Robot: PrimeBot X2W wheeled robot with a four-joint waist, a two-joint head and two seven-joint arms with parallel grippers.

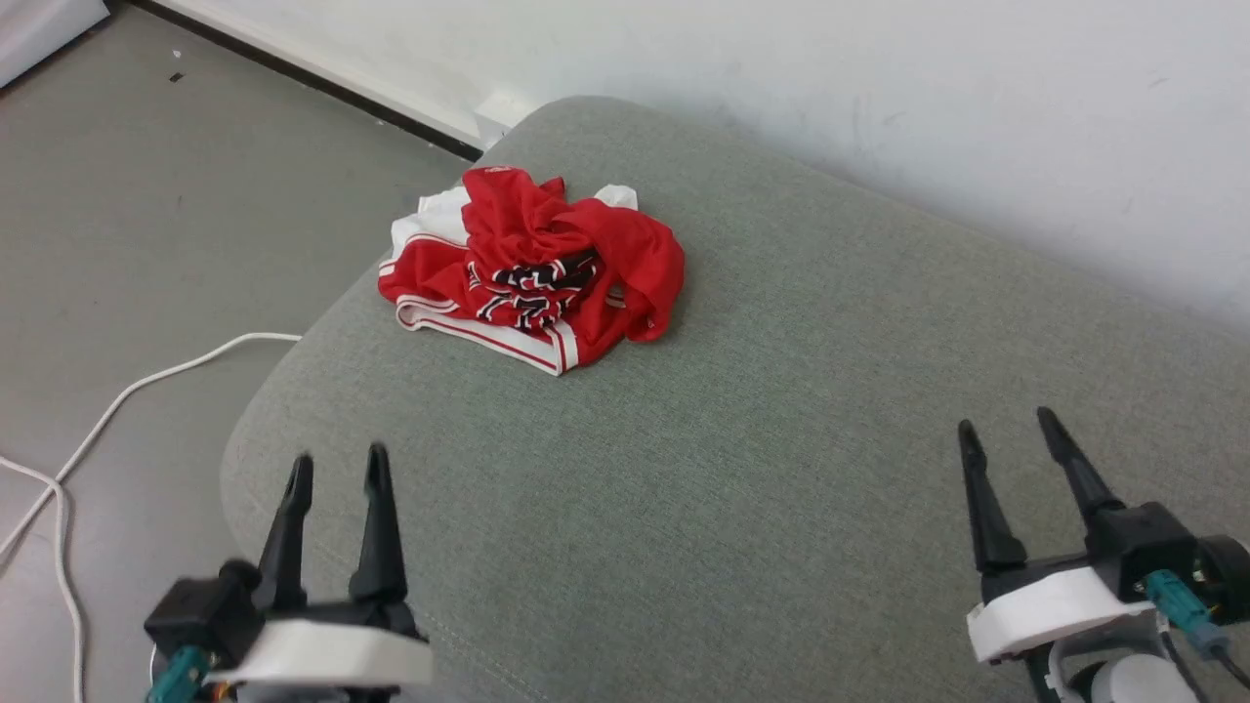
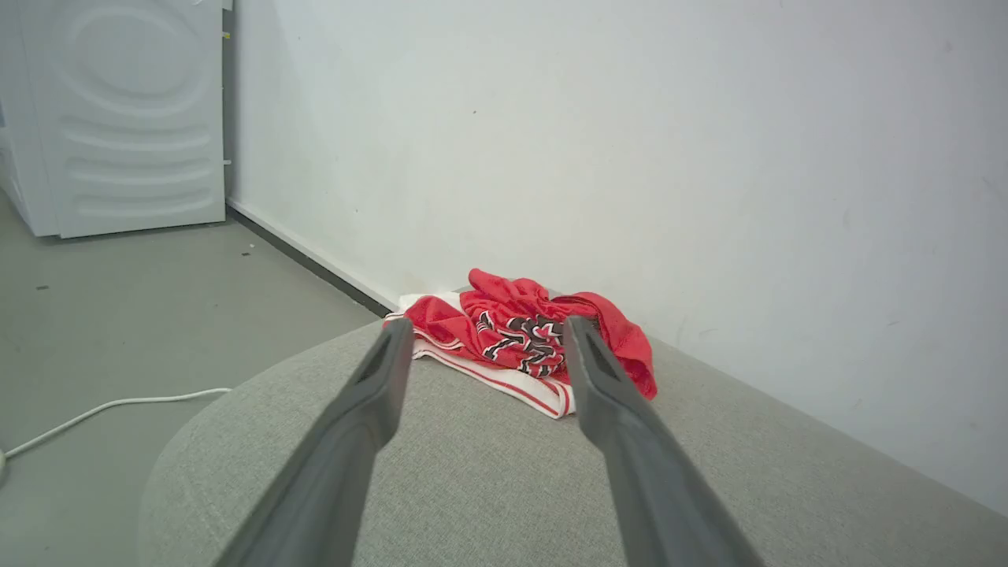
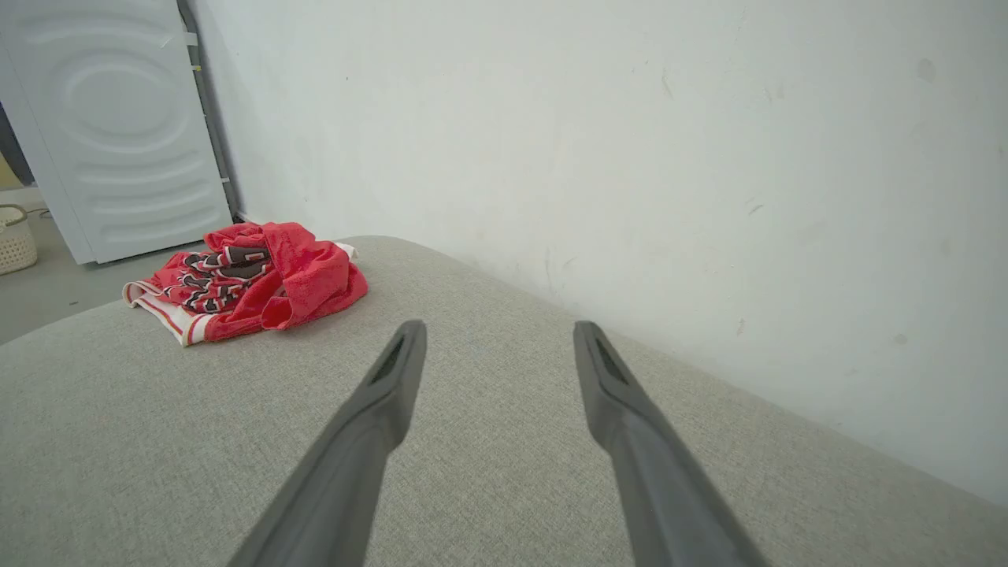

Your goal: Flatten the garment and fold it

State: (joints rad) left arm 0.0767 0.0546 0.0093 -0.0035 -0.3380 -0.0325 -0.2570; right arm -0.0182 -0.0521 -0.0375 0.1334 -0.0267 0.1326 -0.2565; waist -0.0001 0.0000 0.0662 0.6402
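— Looking down from the head: found the garment [image 1: 532, 268] bunched by the far left edge of the grey cushion [image 1: 781, 469], near the wall [image 1: 879, 88], its lettering crumpled, hard to read.
— And the left gripper [image 1: 337, 467], the right gripper [image 1: 1011, 422]?
— Stood spread wide, empty, well short of it; broad bare cushion between.
— Left wrist?
— Framed the garment [image 2: 504, 331] between splayed fingers [image 2: 370, 394], one hiding a strip of red. Noted a white cable [image 2: 110, 404] on the floor, a white appliance [image 2: 126, 118] beyond.
— Right wrist?
— Caught the garment [image 3: 252, 279] far left, a basket [image 3: 16, 236] cut off at the edge.
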